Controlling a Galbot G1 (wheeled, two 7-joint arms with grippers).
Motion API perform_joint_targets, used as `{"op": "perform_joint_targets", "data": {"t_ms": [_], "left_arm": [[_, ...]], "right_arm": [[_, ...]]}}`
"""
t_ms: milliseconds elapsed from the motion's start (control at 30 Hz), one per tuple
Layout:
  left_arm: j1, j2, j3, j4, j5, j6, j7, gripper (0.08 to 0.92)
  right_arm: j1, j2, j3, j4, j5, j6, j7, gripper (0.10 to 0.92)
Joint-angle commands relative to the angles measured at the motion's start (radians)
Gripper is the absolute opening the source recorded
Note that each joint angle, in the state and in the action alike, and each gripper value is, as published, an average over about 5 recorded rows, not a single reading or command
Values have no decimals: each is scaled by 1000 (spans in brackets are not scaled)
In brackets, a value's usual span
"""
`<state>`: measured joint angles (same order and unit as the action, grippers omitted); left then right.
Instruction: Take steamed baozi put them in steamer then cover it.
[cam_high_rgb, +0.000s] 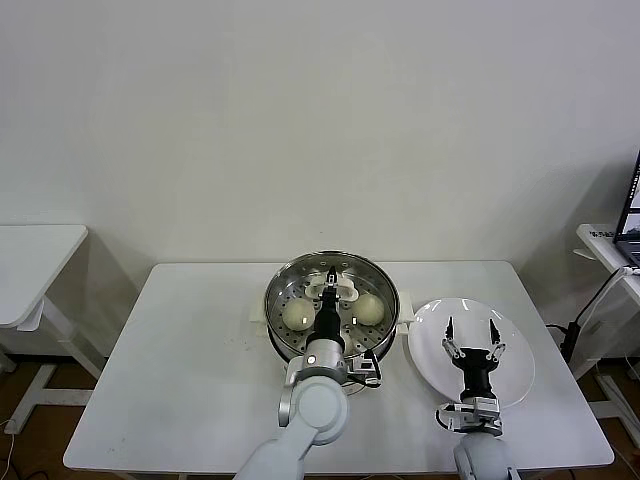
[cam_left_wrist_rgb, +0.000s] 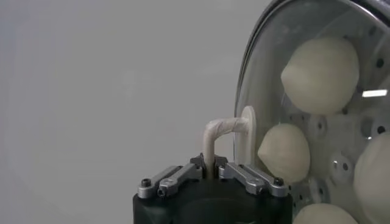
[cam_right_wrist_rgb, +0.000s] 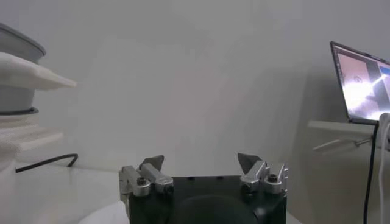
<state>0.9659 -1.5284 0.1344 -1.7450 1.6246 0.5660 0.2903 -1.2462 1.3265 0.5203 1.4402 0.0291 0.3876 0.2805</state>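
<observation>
The steamer (cam_high_rgb: 276, 288) stands at the table's middle back, and its white side handle shows in the right wrist view (cam_right_wrist_rgb: 27, 70). The glass cover (cam_high_rgb: 350, 272) lies over its top. My left gripper (cam_high_rgb: 331, 277) is shut on the cover's white handle (cam_high_rgb: 340, 289). The left wrist view shows the same grip (cam_left_wrist_rgb: 209, 165) on the handle (cam_left_wrist_rgb: 222, 129). Through the cover's glass (cam_left_wrist_rgb: 268, 73) I see steamed baozi (cam_left_wrist_rgb: 320, 73) (cam_left_wrist_rgb: 284, 152) (cam_left_wrist_rgb: 373, 176) inside. Two of them show in the head view (cam_high_rgb: 297, 314) (cam_high_rgb: 368, 308). My right gripper (cam_high_rgb: 471, 325) (cam_right_wrist_rgb: 201, 159) is open and empty above the white plate.
The flat white plate (cam_high_rgb: 520, 350) lies right of the steamer with nothing on it. A laptop (cam_right_wrist_rgb: 362, 85) sits on a side table at the far right (cam_high_rgb: 630, 215). Another white table (cam_high_rgb: 30, 260) stands at the far left. A black cable (cam_right_wrist_rgb: 49, 161) runs beside the table at the far right.
</observation>
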Motion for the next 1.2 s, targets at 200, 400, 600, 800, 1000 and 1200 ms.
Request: {"op": "perform_joint_targets", "data": {"t_ms": [200,400,600,800,1000,1200], "left_arm": [[5,-1,-4,-18,2,-10,22,306],[15,7,-4,-58,-9,-11,27,478],[30,30,5,-120,-32,-9,35,620],[57,70,17,-188,-58,-7,45,647],[95,137,14,-277,-103,-4,57,762],[136,229,-26,-405,-237,-2,53,821]], "right_arm": [[-1,1,0,3,0,1,1,823],[-2,2,-1,4,-3,1,1,823],[-1,4,-2,6,-5,1,2,823],[2,5,-2,10,-6,0,3,823],[4,5,-3,13,-6,-1,5,823],[5,3,-2,13,-6,0,5,823]]}}
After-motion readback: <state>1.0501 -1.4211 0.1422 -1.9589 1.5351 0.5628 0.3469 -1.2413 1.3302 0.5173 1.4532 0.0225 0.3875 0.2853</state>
